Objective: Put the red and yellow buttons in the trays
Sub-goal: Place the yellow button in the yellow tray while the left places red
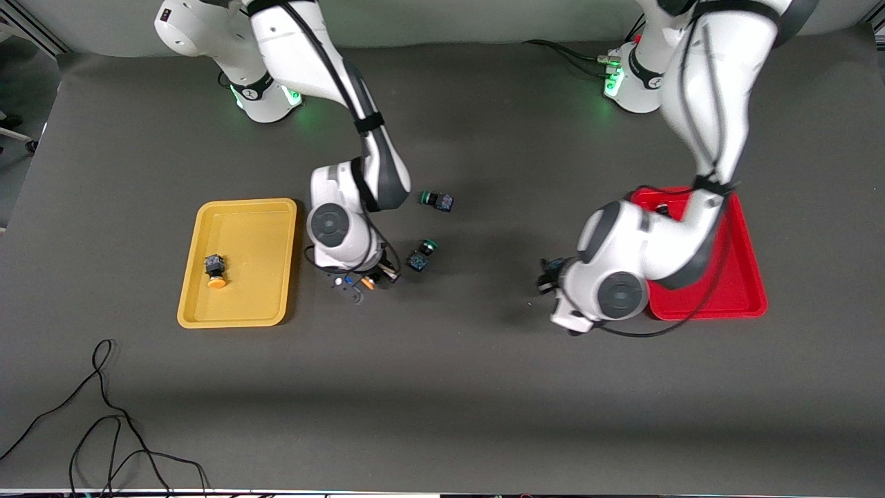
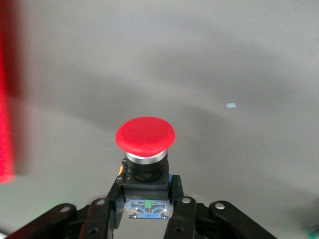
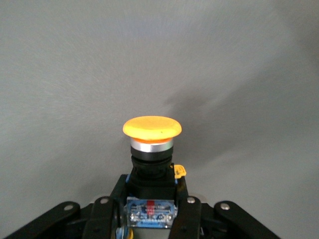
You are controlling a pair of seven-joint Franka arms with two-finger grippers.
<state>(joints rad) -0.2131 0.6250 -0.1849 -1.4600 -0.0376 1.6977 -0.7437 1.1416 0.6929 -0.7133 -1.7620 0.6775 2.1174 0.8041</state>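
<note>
My right gripper (image 1: 363,280) is shut on the dark body of a yellow button (image 3: 152,127), low at the table beside the yellow tray (image 1: 269,207). Its fingers (image 3: 112,199) clamp the block on both sides. Another yellow button (image 1: 216,271) lies in that tray. My left gripper (image 1: 550,277) is shut on a red button (image 2: 145,134), well above the table beside the red tray (image 1: 740,277), whose rim (image 2: 6,99) shows in the left wrist view. The left arm covers part of the red tray, where a small dark thing (image 1: 662,206) peeks out.
Two green-capped switches lie on the grey mat between the arms, one (image 1: 437,200) farther from the front camera, one (image 1: 420,256) close to my right gripper. A black cable (image 1: 104,415) loops near the table's front edge at the right arm's end.
</note>
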